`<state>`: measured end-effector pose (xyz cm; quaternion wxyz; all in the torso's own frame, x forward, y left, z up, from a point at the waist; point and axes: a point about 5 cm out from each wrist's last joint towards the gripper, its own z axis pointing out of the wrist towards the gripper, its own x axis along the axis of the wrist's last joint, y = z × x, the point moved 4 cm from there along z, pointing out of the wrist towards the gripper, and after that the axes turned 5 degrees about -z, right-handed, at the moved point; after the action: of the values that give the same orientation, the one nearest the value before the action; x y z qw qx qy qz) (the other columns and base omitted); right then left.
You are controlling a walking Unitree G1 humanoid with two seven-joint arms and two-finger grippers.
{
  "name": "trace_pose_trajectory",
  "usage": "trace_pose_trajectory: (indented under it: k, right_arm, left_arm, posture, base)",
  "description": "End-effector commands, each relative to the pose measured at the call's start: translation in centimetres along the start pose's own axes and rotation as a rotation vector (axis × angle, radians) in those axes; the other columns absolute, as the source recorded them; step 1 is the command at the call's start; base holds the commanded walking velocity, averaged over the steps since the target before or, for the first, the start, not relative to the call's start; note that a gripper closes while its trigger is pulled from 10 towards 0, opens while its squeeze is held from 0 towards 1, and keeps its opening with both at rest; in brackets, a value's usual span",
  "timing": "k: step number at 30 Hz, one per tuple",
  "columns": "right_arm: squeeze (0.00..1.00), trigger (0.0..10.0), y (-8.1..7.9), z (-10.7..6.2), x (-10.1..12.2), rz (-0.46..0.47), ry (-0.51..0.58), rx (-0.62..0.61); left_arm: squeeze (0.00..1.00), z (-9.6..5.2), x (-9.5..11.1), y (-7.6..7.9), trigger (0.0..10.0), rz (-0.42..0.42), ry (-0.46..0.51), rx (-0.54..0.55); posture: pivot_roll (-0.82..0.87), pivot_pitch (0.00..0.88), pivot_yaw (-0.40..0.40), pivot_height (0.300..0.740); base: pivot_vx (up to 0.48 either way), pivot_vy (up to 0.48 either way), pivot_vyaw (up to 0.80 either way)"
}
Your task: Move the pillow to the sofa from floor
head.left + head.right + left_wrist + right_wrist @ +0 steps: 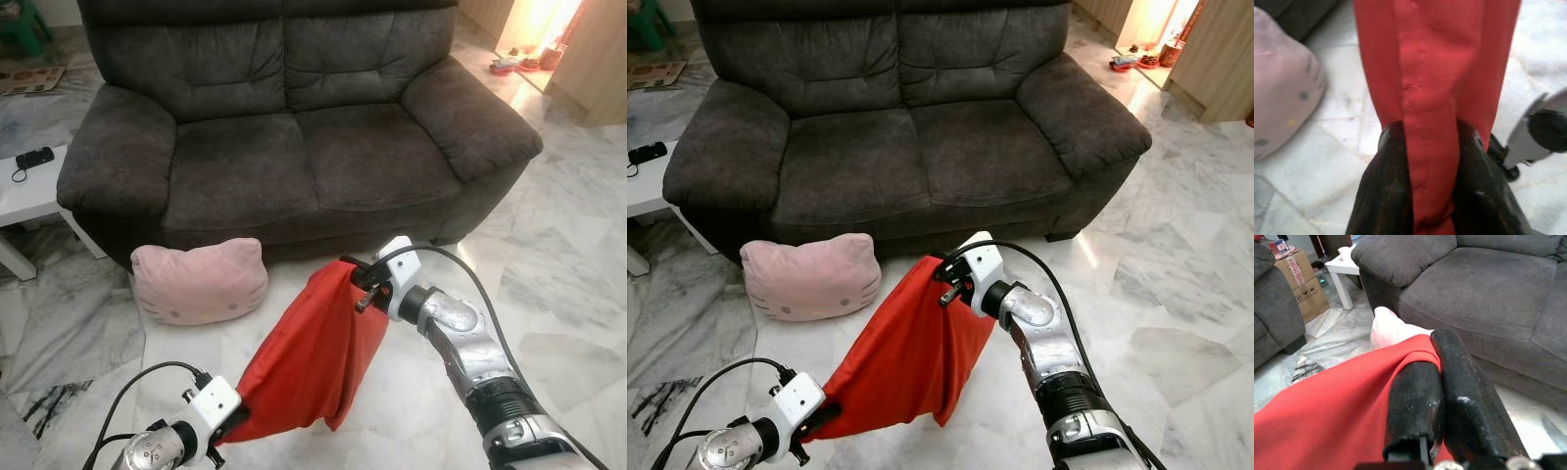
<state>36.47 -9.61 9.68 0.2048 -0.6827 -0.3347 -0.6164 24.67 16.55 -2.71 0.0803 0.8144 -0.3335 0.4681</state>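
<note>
The left gripper, lowest and closest to the head camera, has its two ridged black fingers pinched on a stitched seam of the red pillow. The right gripper, higher up near the sofa's front, is clamped on the pillow's opposite upper corner, its fingers pressed together over the fabric.

Between the two holds the red pillow hangs clear of the marble floor, sagging in loose folds. It looks light, limp and thinly filled, with smooth woven cloth that could slip, so the seam and corner seem the surest grips.

Just beside it a plush pink cat-face cushion leans against the dark grey sofa, whose deep, soft seat lies ahead.
</note>
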Motion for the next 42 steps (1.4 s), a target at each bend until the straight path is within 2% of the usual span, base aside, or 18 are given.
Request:
trace_pose_trajectory:
  k: [1, 4, 6, 7, 8, 13, 16, 18, 19, 20, 23, 26, 27, 32, 36, 42]
  right_arm:
    - [0.00, 10.0, 0.7, 0.3, 3.2, -0.062, 0.115, -0.017]
    - [0.00, 10.0, 0.6, 0.1, 2.7, -0.062, 0.103, -0.028]
    - [0.00, 10.0, 0.7, -0.1, 2.1, -0.068, 0.084, -0.051]
    - [0.00, 10.0, 0.7, -0.1, 2.1, -0.068, 0.084, -0.051]
    - [0.00, 10.0, 0.8, -0.3, 1.6, -0.072, 0.068, -0.080]
    - [0.00, 10.0, 1.2, -0.9, 0.4, -0.070, 0.030, -0.172]
    - [0.00, 10.0, 2.1, -1.7, 0.2, -0.031, 0.035, -0.298]
    - [0.00, 10.0, 2.3, -1.9, 0.3, -0.015, 0.041, -0.326]
    - [0.00, 10.0, 2.8, -2.4, 1.0, -0.001, 0.066, -0.404]
    - [0.00, 10.0, 2.8, -2.4, 1.0, -0.001, 0.066, -0.404]
    - [0.00, 10.0, 3.1, -3.0, 2.1, 0.027, 0.118, -0.487]
    - [0.00, 10.0, 2.3, -3.0, 3.4, 0.036, 0.170, -0.489]
    - [0.00, 10.0, 1.7, -2.9, 4.3, 0.023, 0.195, -0.479]
    - [0.00, 10.0, 0.8, -2.7, 6.1, 0.050, 0.246, -0.477]
    - [0.00, 10.0, 0.2, -2.8, 5.8, 0.062, 0.232, -0.476]
    - [0.00, 10.0, 0.5, -3.4, 5.2, 0.073, 0.195, -0.498]
  left_arm:
    - [0.00, -0.4, 0.5, -1.9, 0.0, 0.016, 0.011, 0.102]
    - [0.00, -0.8, 2.1, -4.9, 0.0, 0.021, 0.080, 0.303]
    - [0.00, -1.3, 3.3, -7.1, 0.0, -0.008, 0.124, 0.448]
    - [0.00, -1.3, 3.3, -7.1, 0.0, -0.008, 0.124, 0.448]
    - [0.00, -1.8, 4.4, -8.3, 10.0, -0.049, 0.175, 0.527]
    - [0.00, -2.7, 7.2, -9.6, 10.0, -0.124, 0.332, 0.630]
    - [0.00, -3.2, 10.0, -9.5, 10.0, -0.175, 0.470, 0.661]
    - [0.00, -3.3, 10.6, -9.4, 10.0, -0.175, 0.493, 0.666]
    - [0.00, -3.7, 12.4, -9.2, 10.0, -0.205, 0.575, 0.688]
    - [0.00, -3.7, 12.4, -9.2, 10.0, -0.205, 0.575, 0.688]
    - [0.00, -4.2, 14.3, -8.8, 10.0, -0.202, 0.647, 0.693]
    - [0.00, -4.5, 16.0, -8.5, 10.0, -0.208, 0.697, 0.703]
    - [0.00, -4.7, 17.2, -8.2, 10.0, -0.210, 0.735, 0.700]
    - [0.00, -4.5, 19.1, -7.3, 10.0, -0.205, 0.780, 0.671]
    - [0.00, -4.4, 19.3, -7.2, 10.0, -0.218, 0.787, 0.671]
    - [0.00, -4.6, 18.9, -7.5, 10.0, -0.219, 0.764, 0.687]
  posture:
    - [0.03, 0.102, -0.034, 0.740]
    - [0.03, 0.098, -0.033, 0.740]
    - [0.03, 0.094, -0.035, 0.740]
    - [0.03, 0.094, -0.035, 0.740]
    - [0.03, 0.088, -0.036, 0.740]
    - [0.02, 0.083, -0.038, 0.740]
    - [0.02, 0.077, -0.040, 0.740]
    - [0.02, 0.077, -0.040, 0.740]
    - [0.02, 0.071, -0.046, 0.740]
    - [0.02, 0.071, -0.046, 0.740]
    - [0.02, 0.068, -0.047, 0.740]
    - [0.02, 0.065, -0.048, 0.740]
    - [0.02, 0.065, -0.047, 0.740]
    - [0.01, 0.070, -0.045, 0.740]
    - [0.02, 0.072, -0.042, 0.740]
    - [0.02, 0.075, -0.037, 0.740]
  base:
    - [0.000, 0.000, 0.00]
    - [0.000, 0.000, 0.00]
    - [0.000, 0.000, 0.00]
    - [0.000, 0.000, 0.00]
    - [0.000, 0.000, 0.00]
    - [0.000, 0.000, 0.00]
    - [0.000, 0.000, 0.00]
    - [0.000, 0.000, 0.00]
    - [0.000, 0.000, 0.00]
    - [0.000, 0.000, 0.00]
    - [0.000, 0.000, 0.00]
    - [0.000, 0.000, 0.00]
    - [0.000, 0.000, 0.00]
    - [0.000, 0.000, 0.00]
    - [0.000, 0.000, 0.00]
    - [0.000, 0.000, 0.00]
